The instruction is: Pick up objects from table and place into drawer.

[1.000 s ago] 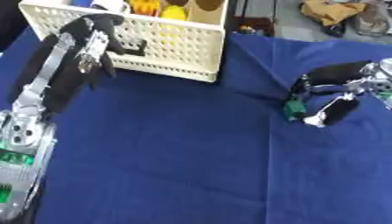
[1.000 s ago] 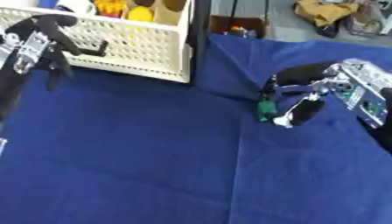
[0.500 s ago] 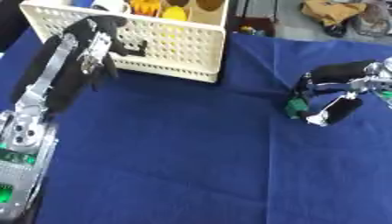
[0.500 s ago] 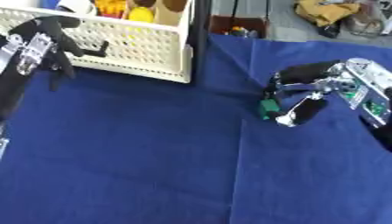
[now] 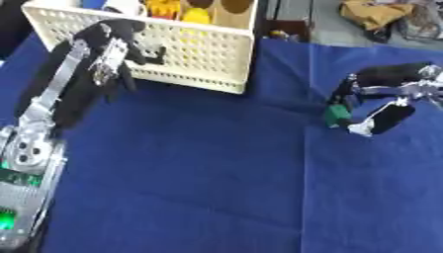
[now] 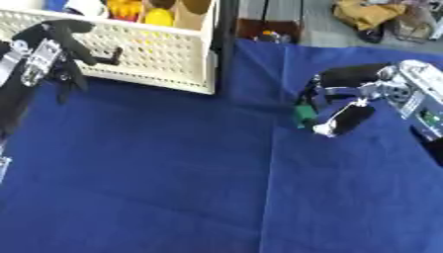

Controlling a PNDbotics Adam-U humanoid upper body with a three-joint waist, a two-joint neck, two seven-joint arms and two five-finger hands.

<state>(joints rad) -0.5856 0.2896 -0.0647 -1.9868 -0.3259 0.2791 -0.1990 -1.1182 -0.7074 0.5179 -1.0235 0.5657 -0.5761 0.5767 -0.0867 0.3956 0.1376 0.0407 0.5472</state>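
Right robot hand [image 6: 346, 101] is seen at the right side of the worktop [image 5: 199, 183], its fingers and thumb curled round a small green object [image 5: 335, 113] that is pinched at their tips, just above the blue cloth. Whether the object is touching the cloth or is lifted clear of it cannot be told. A pale, rounded part is seen just below the green object, beside the thumb; what it is cannot be made out. Well apart from this robot hand, towards the far left, a white perforated basket [image 5: 199, 52] is set on the cloth, and yellow, orange and white things are seen inside it over its rim. The left robot hand [image 5: 121, 42] is raised against the front wall of that basket, with its fingers bent and one dark finger laid across the perforated wall; nothing is seen held in it. The left arm [image 5: 43, 128] is stretched from the lower left corner up to that robot hand, black with silver joints and a green light near its base. Beyond the right robot hand, past the far edge of the cloth, a grey floor is visible with a brown crumpled thing [image 5: 376, 12] lying on it.
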